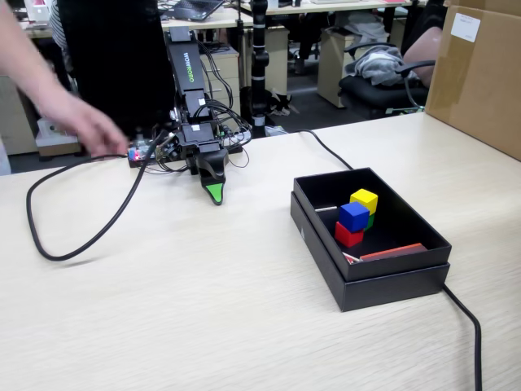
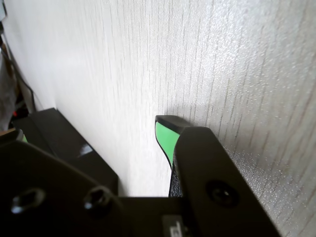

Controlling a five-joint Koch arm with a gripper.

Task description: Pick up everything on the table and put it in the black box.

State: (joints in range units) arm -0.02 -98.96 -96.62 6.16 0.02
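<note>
**Q:** Pale wood-grain laminate covered the whole table (image 1: 203, 309), didn't it? What lay nearest the camera?

**A:** Yes. Nearest in the fixed view was bare tabletop, with a black cable (image 1: 468, 322) running off the near right edge from behind the black box (image 1: 383, 285). That box sat well to the right of the fingers, as that view showed it, and nearer the camera than them.

**Q:** And the cubes?

**A:** All 4 were inside the box, bunched together. The red cube (image 1: 348, 236) was nearest, the blue cube (image 1: 353, 216) sat on it, the yellow cube (image 1: 364, 199) stood behind, and only a sliver of the green cube (image 1: 369, 221) showed beneath the yellow one. A thin red strip (image 1: 393, 252) lay along the box's near inner wall.

**Q:** The gripper?

**A:** The gripper (image 1: 214, 194) pointed down at the table, its green-tipped fingers (image 2: 165, 138) just at the surface and holding nothing. Both fingers showed in the wrist view, well apart, so I could tell it was parted.

**Q:** Farther back?

**A:** A person's hand (image 1: 85, 130) reached in left of the fingers, near the arm's base. A brown carton (image 1: 476, 77) stood far right.
</note>
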